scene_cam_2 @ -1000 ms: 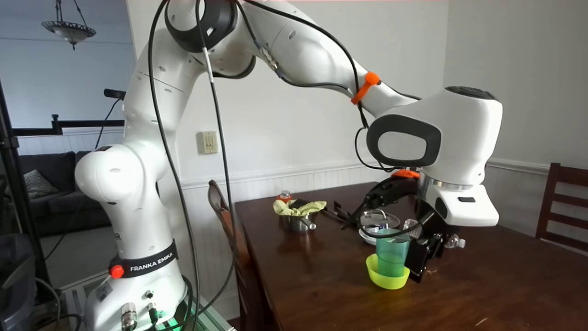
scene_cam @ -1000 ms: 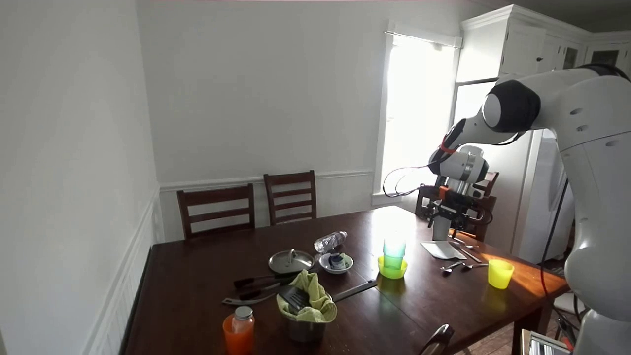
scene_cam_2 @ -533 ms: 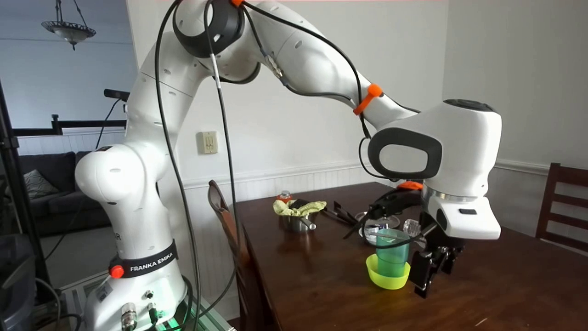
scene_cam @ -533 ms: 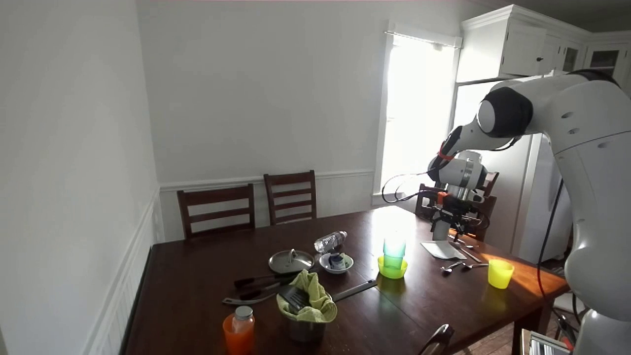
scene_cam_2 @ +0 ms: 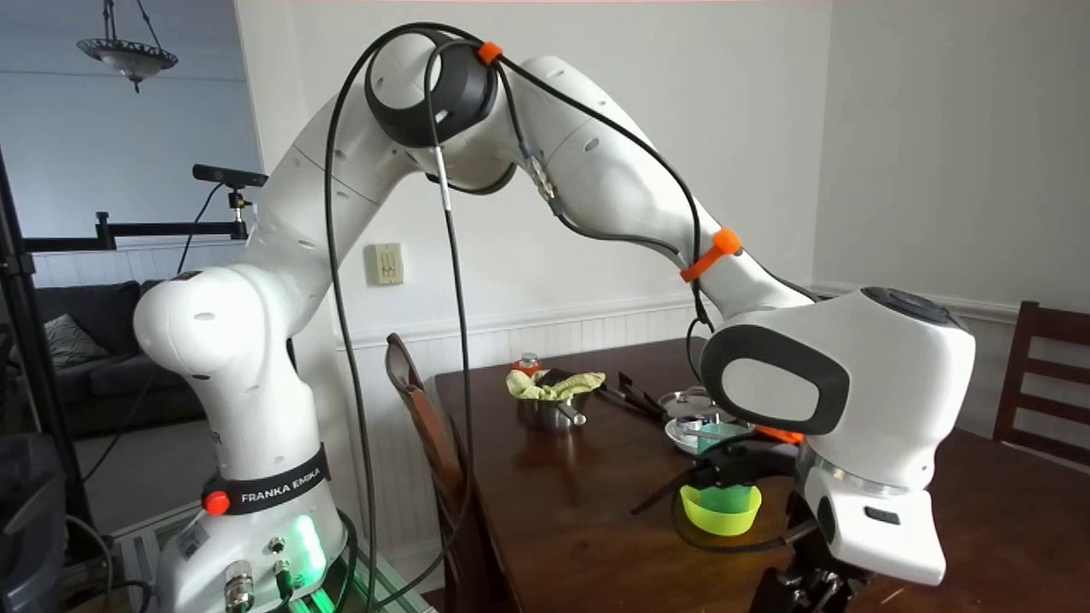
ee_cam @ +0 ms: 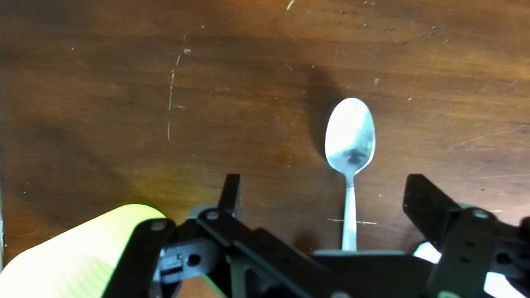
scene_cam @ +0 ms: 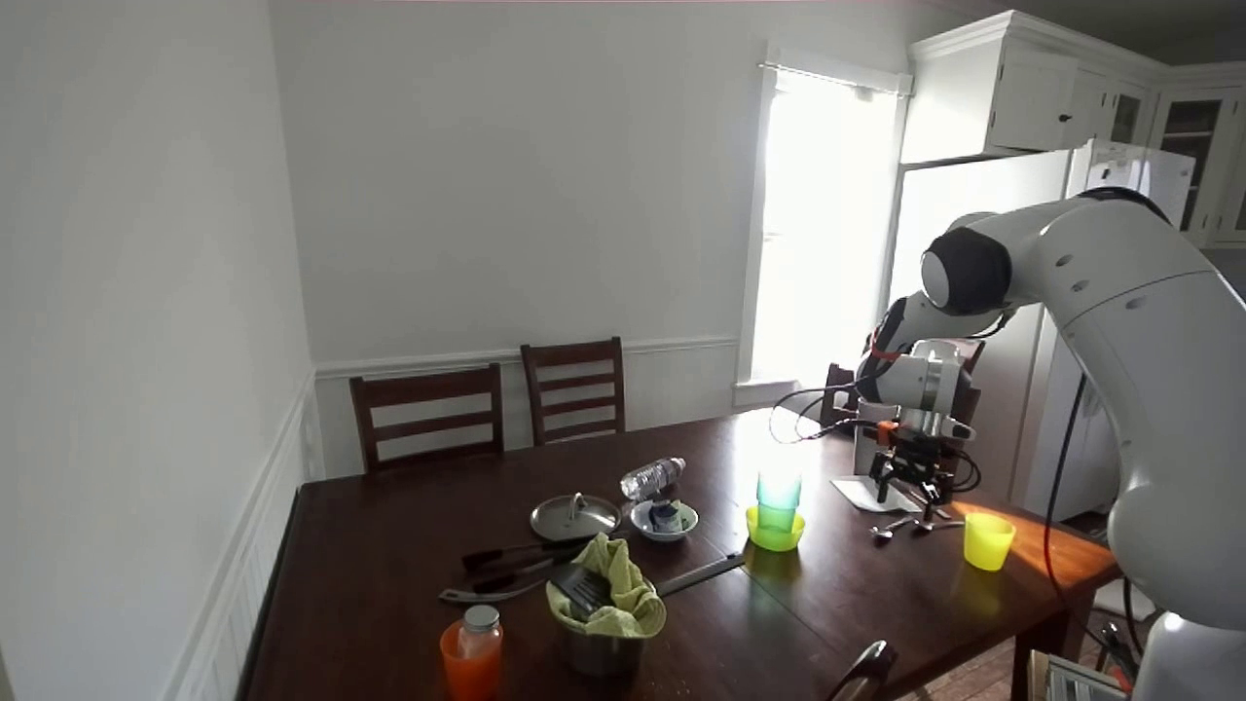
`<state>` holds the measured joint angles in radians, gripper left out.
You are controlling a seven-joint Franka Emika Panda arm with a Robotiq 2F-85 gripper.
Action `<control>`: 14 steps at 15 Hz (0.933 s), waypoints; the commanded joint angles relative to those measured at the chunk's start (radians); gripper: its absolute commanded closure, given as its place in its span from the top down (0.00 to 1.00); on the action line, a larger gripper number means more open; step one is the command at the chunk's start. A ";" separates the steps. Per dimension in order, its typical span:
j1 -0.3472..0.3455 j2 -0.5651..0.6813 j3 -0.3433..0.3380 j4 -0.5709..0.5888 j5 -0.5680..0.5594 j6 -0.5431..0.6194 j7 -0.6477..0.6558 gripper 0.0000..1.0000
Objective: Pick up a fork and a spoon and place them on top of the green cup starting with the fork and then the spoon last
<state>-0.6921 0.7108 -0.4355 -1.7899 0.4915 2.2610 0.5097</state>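
The green cup (scene_cam: 777,498), a blue-green translucent tumbler, stands in a lime-green bowl (scene_cam: 776,541); in an exterior view the cup (scene_cam_2: 724,500) is partly hidden by the wrist mount. A thin pale bar (scene_cam_2: 705,435) crosses its top; I cannot tell whether it is the fork. My gripper (scene_cam: 905,497) is open and low over the cutlery. In the wrist view, a silver spoon (ee_cam: 350,136) lies on the table, its handle running down between the two spread fingers of the gripper (ee_cam: 323,182), untouched. Spoons (scene_cam: 883,533) also show below the gripper in an exterior view.
A yellow cup (scene_cam: 989,541) stands right of the gripper; a yellow-green cup (ee_cam: 70,256) fills the wrist view's lower left. White paper (scene_cam: 859,492) lies beside the gripper. A pot (scene_cam: 604,647), a small white bowl (scene_cam: 665,534) and a bottle (scene_cam: 652,478) stand farther left.
The arm has reached down and forward; my gripper has dropped closer to the table over the cutlery. The cups and bowl have not moved.
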 commanded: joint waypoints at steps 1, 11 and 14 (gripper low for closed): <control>-0.046 0.064 0.015 0.086 -0.018 -0.044 0.017 1.00; -0.092 0.142 0.070 0.190 -0.002 -0.064 0.018 0.98; -0.094 0.162 0.078 0.211 -0.002 -0.063 0.017 0.88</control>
<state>-0.7571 0.8389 -0.3803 -1.6374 0.4919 2.2234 0.5109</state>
